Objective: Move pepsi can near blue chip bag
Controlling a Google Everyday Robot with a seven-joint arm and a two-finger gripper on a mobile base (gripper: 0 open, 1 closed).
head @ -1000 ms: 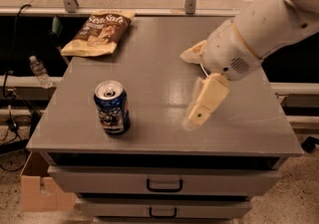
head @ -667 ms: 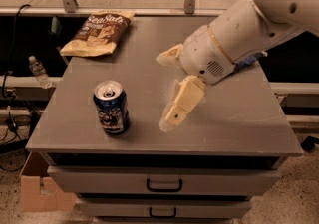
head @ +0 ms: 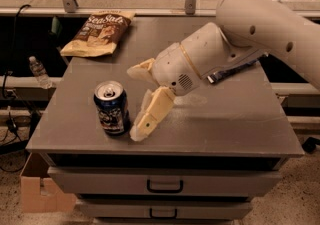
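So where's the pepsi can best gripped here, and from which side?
Take the pepsi can by its cylindrical wall around mid-height, coming in level from the side facing the arm. It stands upright on the table, so its straight round sides suit a two-sided pinch better than the tabbed top. The gripper is open just beside it on that side.

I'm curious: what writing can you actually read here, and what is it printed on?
"Sea Salt": on the brown chip bag, lying at the back left.
On the pepsi can: a logo, lettering too blurred to read.
On the blue chip bag, mostly hidden behind the arm: pale lettering, unreadable.
On the gripper, just right of the can: no writing.
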